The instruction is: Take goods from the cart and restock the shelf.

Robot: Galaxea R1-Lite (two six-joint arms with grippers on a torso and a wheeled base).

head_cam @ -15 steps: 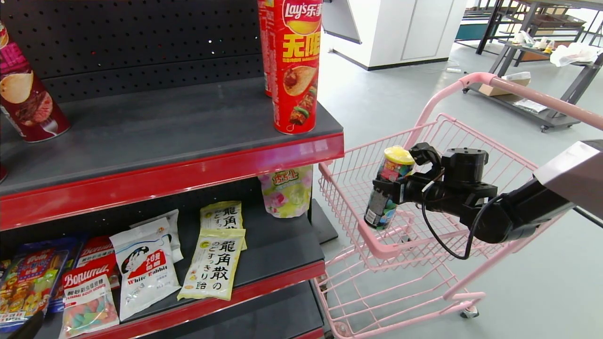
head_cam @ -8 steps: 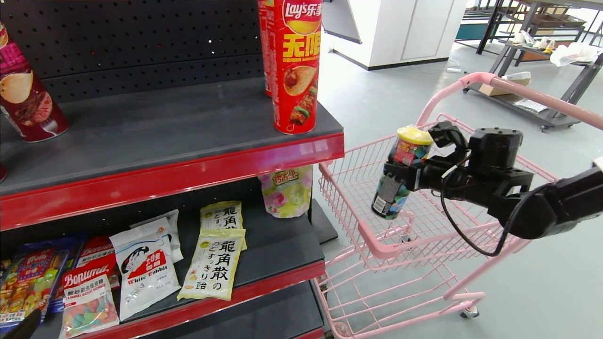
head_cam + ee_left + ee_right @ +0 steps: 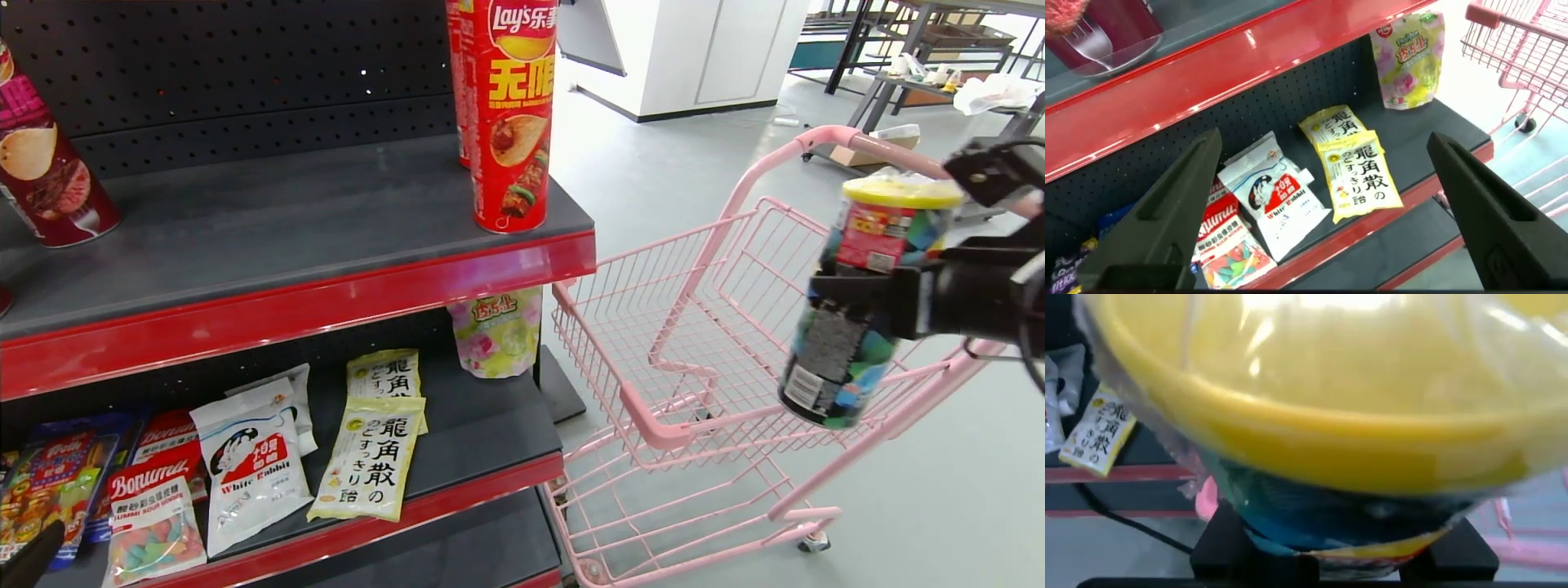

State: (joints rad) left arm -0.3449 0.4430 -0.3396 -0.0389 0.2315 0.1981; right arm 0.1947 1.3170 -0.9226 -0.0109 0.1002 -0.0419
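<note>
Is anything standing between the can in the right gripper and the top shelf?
Yes. The tall red chips tube stands at the top shelf's right end, on the side facing the can. Nothing else visible lies between them.

Beyond my work I see a grey floor (image 3: 653,171) and on it a white cabinet (image 3: 702,49) with a dark strip along its foot. Far on my right stands a black metal table (image 3: 878,102), and a crumpled white bag (image 3: 992,91) lies on its top. Below, on a low wheeled platform (image 3: 939,204), lie a cardboard box (image 3: 873,151) and some papers (image 3: 918,181).
</note>
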